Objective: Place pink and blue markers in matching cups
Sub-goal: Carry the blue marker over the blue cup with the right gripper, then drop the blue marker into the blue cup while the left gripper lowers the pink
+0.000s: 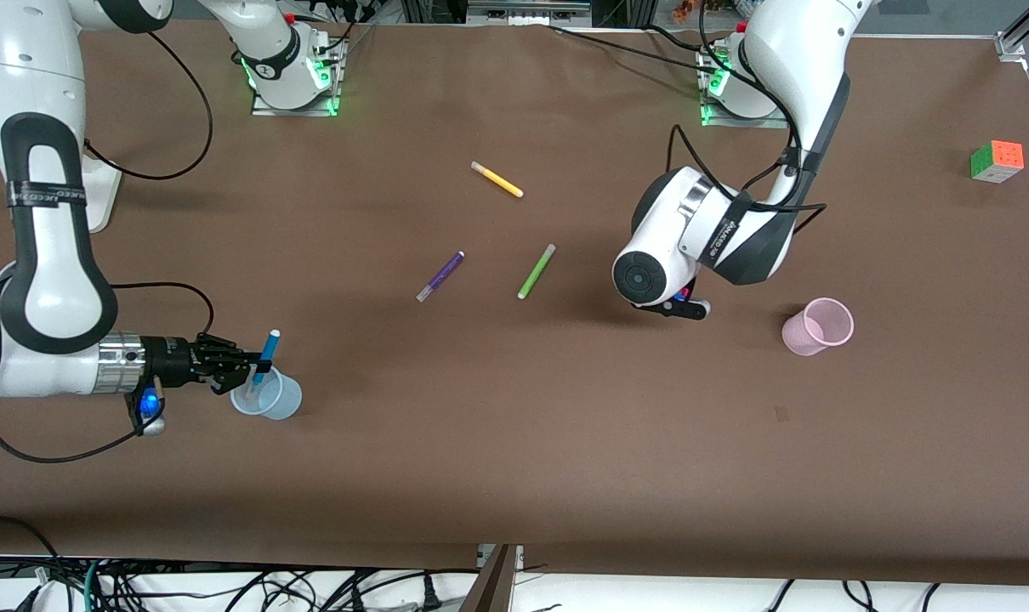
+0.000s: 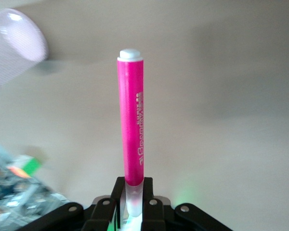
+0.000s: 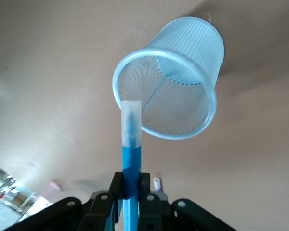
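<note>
My right gripper [image 1: 258, 367] is shut on the blue marker [image 1: 267, 353] and holds it tilted over the pale blue cup [image 1: 270, 398]. In the right wrist view the marker [image 3: 131, 159] points its pale end at the rim of the cup [image 3: 183, 82], held by my right gripper [image 3: 132, 187]. My left gripper [image 1: 686, 306] is mostly hidden under its wrist, over the table beside the pale pink cup [image 1: 817, 327]. In the left wrist view it [image 2: 134, 195] is shut on the pale end of the pink marker [image 2: 131, 120], and the pink cup [image 2: 14, 41] lies off to one side.
A yellow pen [image 1: 497, 179], a purple pen [image 1: 440, 276] and a green pen [image 1: 537, 271] lie on the brown table's middle. A colour cube [image 1: 997, 161] sits at the left arm's end of the table. Cables run around both arm bases.
</note>
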Robot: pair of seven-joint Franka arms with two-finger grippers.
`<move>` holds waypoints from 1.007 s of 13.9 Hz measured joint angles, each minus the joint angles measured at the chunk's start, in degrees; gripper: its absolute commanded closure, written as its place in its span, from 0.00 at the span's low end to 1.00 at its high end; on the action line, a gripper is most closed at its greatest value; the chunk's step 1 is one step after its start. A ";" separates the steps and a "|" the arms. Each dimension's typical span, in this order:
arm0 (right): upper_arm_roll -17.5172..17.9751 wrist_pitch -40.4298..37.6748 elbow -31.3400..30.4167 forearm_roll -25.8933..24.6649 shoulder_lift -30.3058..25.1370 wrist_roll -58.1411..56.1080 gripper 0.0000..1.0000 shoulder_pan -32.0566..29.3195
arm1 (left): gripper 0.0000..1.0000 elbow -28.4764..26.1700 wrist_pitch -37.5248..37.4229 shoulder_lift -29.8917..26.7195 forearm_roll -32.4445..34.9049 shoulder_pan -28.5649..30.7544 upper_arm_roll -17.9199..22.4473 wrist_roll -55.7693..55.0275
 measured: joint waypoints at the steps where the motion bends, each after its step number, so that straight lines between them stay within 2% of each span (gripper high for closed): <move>1: 0.01 -0.20 0.00 0.75 0.56 -0.36 1.00 -0.54 | 1.00 0.00 -1.86 0.01 3.04 0.23 0.09 2.73; 4: 0.02 -1.20 0.01 3.46 2.26 -2.57 0.98 -1.87 | 1.00 0.01 -6.95 0.02 12.44 0.58 0.22 12.43; 5: 0.02 -1.69 0.02 4.45 2.79 -3.19 0.58 -2.42 | 1.00 0.02 -7.78 0.02 15.39 0.64 0.25 16.59; 6: 0.02 -2.10 0.02 5.04 3.18 -3.55 0.55 -2.88 | 1.00 0.02 -8.25 0.01 18.22 0.81 0.30 20.59; 7: 0.03 -2.39 0.02 5.28 3.37 -3.76 0.46 -3.18 | 1.00 0.03 -8.44 0.02 20.52 1.23 0.39 24.15; 8: 0.07 -2.58 0.03 5.36 3.39 -3.85 0.42 -3.34 | 1.00 0.02 -8.50 0.02 22.29 2.11 0.50 27.36; 12: 0.38 -2.78 0.69 5.43 3.36 -3.86 0.42 -3.36 | 1.00 0.04 -8.43 0.03 29.10 8.88 0.67 39.15; 14: 0.38 -4.70 2.57 5.42 3.12 -3.86 0.42 -3.37 | 1.00 -0.02 -8.68 0.09 30.58 10.48 0.68 43.75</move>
